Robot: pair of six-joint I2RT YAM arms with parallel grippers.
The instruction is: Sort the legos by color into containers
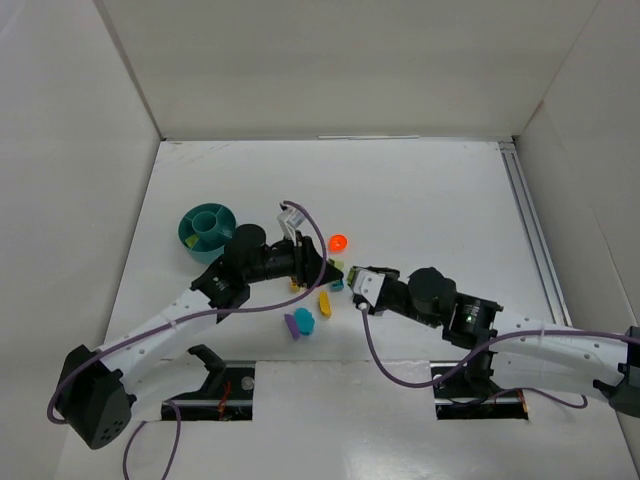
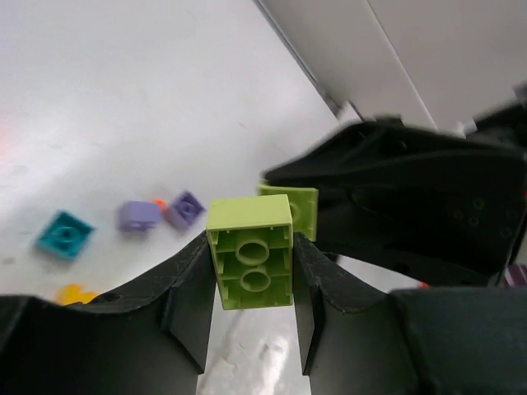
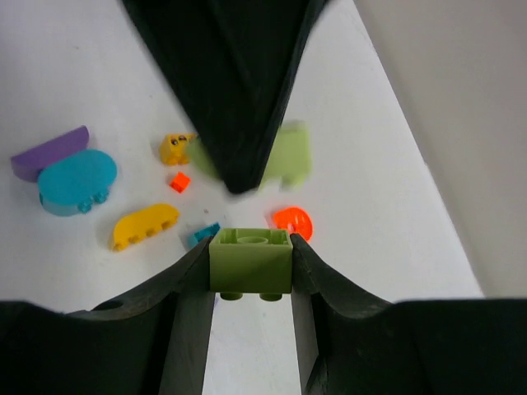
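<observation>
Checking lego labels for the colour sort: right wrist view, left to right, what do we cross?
teal rounded piece → yellow rounded piece → lime green block in the right gripper. Left out: purple piece overlaps the teal one, orange disc overlaps the block.

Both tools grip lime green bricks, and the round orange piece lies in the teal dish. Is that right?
No: the round orange piece lies on the table, apart from the teal dish, per the top view; left tool and right tool do grip lime green bricks.
</observation>
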